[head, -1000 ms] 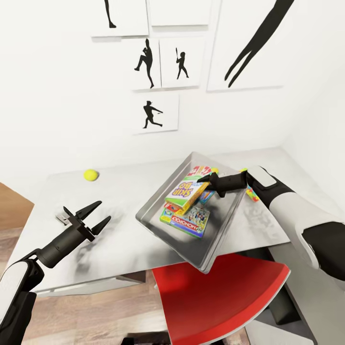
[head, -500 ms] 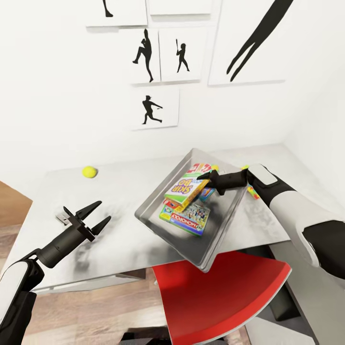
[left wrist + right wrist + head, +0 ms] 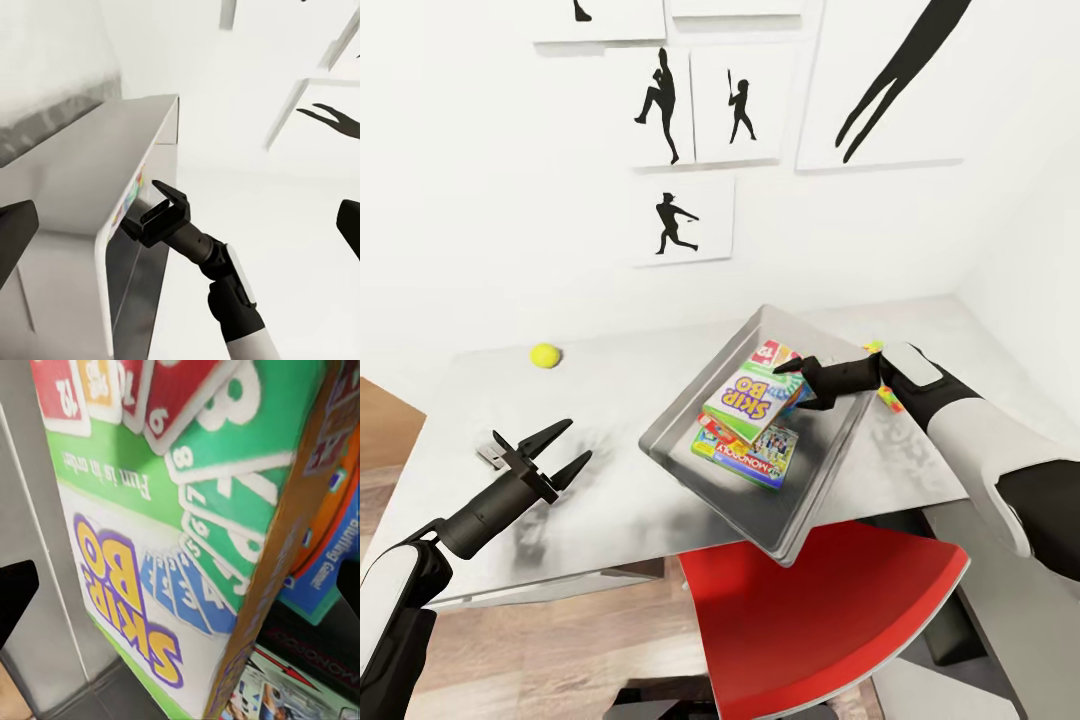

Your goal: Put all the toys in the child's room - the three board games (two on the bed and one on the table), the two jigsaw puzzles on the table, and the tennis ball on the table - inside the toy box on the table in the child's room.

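The metal toy box point(image 3: 690, 465) stands tilted on the grey table point(image 3: 600, 500). Inside it a green Skip-Bo box point(image 3: 750, 398) leans on a Monopoly box point(image 3: 760, 455), with another game between them. My right gripper point(image 3: 788, 370) hovers open just over the Skip-Bo box point(image 3: 150, 547), its fingers spread wide and holding nothing. The left wrist view shows that gripper point(image 3: 163, 204) at the box wall point(image 3: 135, 255). The yellow tennis ball point(image 3: 545, 355) lies at the table's far left. My left gripper point(image 3: 580, 440) is open above the table's left part, well short of the ball.
A colourful puzzle piece point(image 3: 887, 400) peeks out on the table behind my right wrist. A red chair point(image 3: 820, 610) sits under the table's front edge below the toy box. White walls with black silhouette pictures point(image 3: 678, 220) close off the back and right.
The head camera has tipped slightly, shifting the whole picture. The Skip-Bo box has tipped, showing more of its face. The left arm has not moved.
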{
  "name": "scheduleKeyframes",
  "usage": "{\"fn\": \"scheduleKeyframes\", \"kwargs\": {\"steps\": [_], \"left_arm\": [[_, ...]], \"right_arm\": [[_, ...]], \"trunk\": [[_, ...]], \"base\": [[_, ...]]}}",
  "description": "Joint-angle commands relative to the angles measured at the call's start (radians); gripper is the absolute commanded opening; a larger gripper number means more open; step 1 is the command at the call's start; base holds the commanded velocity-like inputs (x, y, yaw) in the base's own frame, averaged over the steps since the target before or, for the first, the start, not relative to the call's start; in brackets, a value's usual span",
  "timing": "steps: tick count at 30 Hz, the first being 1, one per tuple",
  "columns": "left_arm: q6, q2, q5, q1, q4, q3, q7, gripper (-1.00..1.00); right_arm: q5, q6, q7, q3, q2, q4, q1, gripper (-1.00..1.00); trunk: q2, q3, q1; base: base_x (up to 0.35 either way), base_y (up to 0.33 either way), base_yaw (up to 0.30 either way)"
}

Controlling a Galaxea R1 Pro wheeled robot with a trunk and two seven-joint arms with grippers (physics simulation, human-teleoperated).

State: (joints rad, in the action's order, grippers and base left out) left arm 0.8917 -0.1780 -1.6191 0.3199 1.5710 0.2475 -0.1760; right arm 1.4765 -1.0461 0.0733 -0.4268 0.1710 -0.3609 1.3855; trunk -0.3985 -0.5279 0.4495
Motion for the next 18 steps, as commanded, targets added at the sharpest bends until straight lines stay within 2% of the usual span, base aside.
{"fn": "scheduleKeyframes", "kwargs": {"steps": [1, 18], "left_arm": [[0.004, 0.0, 0.005, 0.001, 0.0, 0.001, -0.005, 1.0], [0.003, 0.0, 0.005, 0.001, -0.001, 0.001, -0.005, 1.0]], "right_arm": [[0.007, -0.001, 0.008, -0.006, 0.001, -0.001, 0.001, 1.0], [0.007, -0.001, 0.015, -0.006, 0.007, -0.011, 0.02, 1.0]], "trunk": [[-0.002, -0.002, 0.001], [-0.002, -0.002, 0.001]], "base": [[0.0, 0.0, 0.0], [0.0, 0.0, 0.0]]}}
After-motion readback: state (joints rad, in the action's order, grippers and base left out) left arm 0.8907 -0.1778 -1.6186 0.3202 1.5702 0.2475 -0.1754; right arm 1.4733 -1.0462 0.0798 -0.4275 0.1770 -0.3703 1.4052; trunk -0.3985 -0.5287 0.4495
